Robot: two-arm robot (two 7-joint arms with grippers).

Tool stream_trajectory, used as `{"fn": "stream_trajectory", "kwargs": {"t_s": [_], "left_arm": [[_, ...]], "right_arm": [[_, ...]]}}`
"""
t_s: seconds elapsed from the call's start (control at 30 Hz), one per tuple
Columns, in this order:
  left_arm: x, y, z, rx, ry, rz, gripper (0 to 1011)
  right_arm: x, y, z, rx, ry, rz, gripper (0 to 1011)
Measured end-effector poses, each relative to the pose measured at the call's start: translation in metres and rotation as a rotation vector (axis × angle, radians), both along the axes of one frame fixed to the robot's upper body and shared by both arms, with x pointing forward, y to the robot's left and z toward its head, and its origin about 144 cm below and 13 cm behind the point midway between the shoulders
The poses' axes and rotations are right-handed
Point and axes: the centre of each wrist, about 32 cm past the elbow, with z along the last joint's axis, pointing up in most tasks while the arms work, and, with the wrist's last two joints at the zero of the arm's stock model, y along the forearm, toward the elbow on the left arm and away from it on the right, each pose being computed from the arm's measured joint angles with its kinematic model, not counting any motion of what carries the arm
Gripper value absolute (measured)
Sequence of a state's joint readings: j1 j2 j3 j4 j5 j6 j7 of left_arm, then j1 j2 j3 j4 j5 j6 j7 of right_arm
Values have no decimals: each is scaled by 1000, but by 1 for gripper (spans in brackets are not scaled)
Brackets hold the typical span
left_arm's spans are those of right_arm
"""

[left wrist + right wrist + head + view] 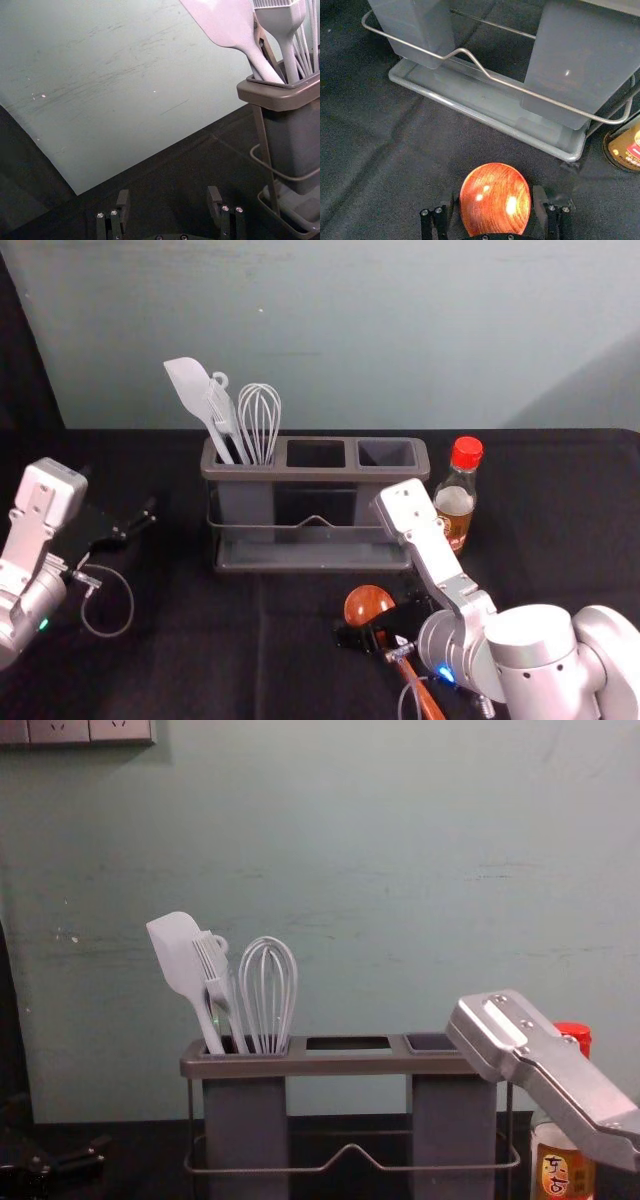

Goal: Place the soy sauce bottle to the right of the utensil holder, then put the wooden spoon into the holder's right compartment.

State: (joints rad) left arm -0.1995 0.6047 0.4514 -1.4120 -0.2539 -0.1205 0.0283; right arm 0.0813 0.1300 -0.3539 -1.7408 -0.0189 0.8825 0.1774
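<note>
At the lower right of the head view, the wooden spoon (368, 604) lies on the black cloth (200, 650), its handle running toward the bottom edge. The right gripper (382, 618) is down at the spoon, fingers released and parted, one on each side of the round bowl. Faint creases run through the cloth in front of the holder. At the left edge, the left gripper (122, 498) is parked above the cloth, its fingers spread apart.

Farther back, in the middle of the frame, stands the utensil holder (325, 474), with a shallow tray (310, 565) at its base. Its left compartment carries a spatula (188, 380), a brush (222, 412) and a whisk (260, 420). The soy sauce bottle (455, 502), red-capped, stands upright just beside the holder, on the right.

Behind everything rises a grey-green wall (400, 330), scuffed in places and shadowed at the right; the chest view shows sockets (60, 730) at its upper left
</note>
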Motion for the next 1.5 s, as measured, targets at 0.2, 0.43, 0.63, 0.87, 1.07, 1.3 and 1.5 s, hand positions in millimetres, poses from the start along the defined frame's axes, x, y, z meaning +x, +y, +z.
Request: {"fn": "stream_trajectory", "kwargs": {"t_s": [0.2,0.43,0.63,0.87,1.07,1.3,1.5], "left_arm": [[0,0,0,0,0,0,1011],[0,0,0,0,0,0,1011],[0,0,0,0,0,0,1012],[0,0,0,0,0,0,1011],[0,0,0,0,0,0,1012],[0,0,0,0,0,0,1011],[0,0,0,0,0,0,1012]], "right_arm": [[1,0,-1,3,2,0,1002],[3,-1,-3,10,2,6,1002],[4,-1,-5,12,0,6,915],[-2,-3,3,20,-24,11,838],[-21,-11,22,43,-79,37,837],[-49,-37,45,116,-215,83,838],[-73,-67,45,208,-402,103,838]]}}
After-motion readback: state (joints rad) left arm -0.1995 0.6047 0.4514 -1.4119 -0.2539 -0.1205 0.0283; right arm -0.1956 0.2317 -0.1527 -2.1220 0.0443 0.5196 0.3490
